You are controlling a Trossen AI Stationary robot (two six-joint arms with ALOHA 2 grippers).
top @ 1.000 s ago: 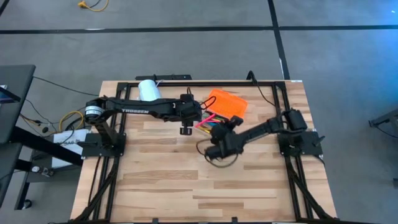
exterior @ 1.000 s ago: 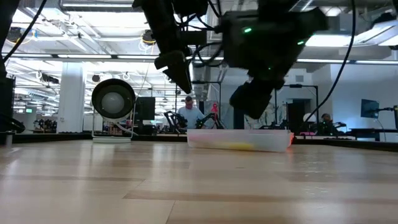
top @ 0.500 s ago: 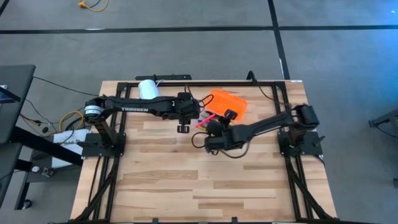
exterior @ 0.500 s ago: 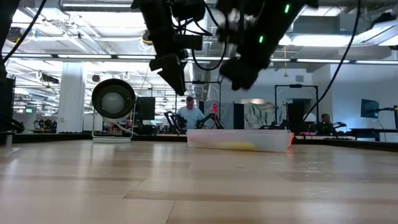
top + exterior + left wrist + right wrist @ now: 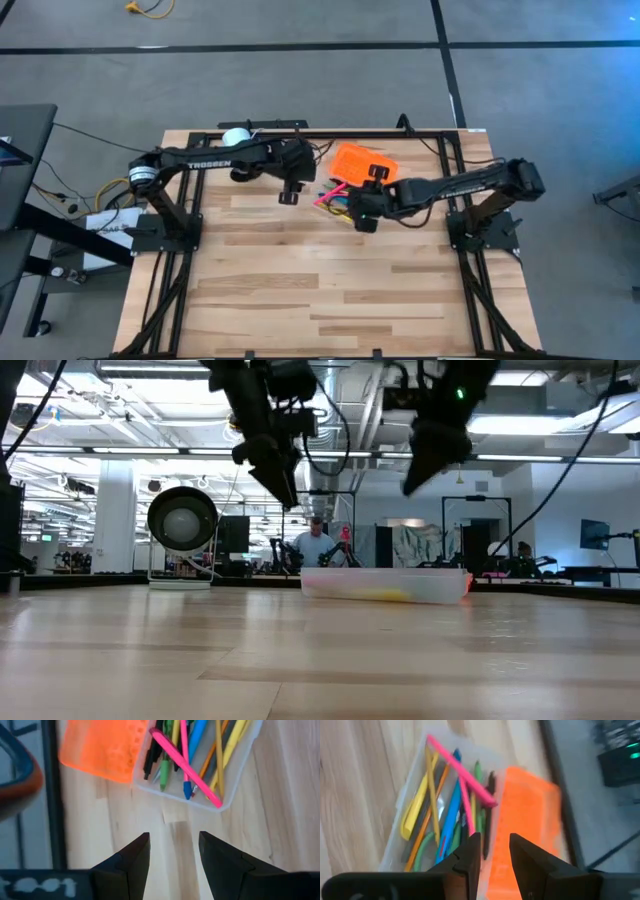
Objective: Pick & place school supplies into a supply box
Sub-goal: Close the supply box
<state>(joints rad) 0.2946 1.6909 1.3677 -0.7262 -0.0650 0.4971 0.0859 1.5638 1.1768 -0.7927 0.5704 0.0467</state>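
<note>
The supply box's clear base (image 5: 338, 200) lies on the table at the far middle, with its orange lid (image 5: 362, 163) open beside it. Several pens and pencils (image 5: 185, 755) lie inside, yellow, blue, green, orange and black. A pink pen (image 5: 462, 770) lies slanting on top of them, one end over the rim. My left gripper (image 5: 289, 196) hangs open in the air to the left of the box. My right gripper (image 5: 362, 220) hangs open above the box's near right side. Neither has anything between its fingers (image 5: 135, 855).
A white cylinder (image 5: 237, 138) lies at the far left, partly under my left arm, and shows end-on in the low view (image 5: 182, 518). A black frame (image 5: 430, 135) runs along the table's edges. The near half of the wooden table (image 5: 320, 290) is bare.
My right gripper has risen well clear of the table and turned about. My left gripper has drifted a little toward the table's left and far edge. The box and pens have stayed where they were.
</note>
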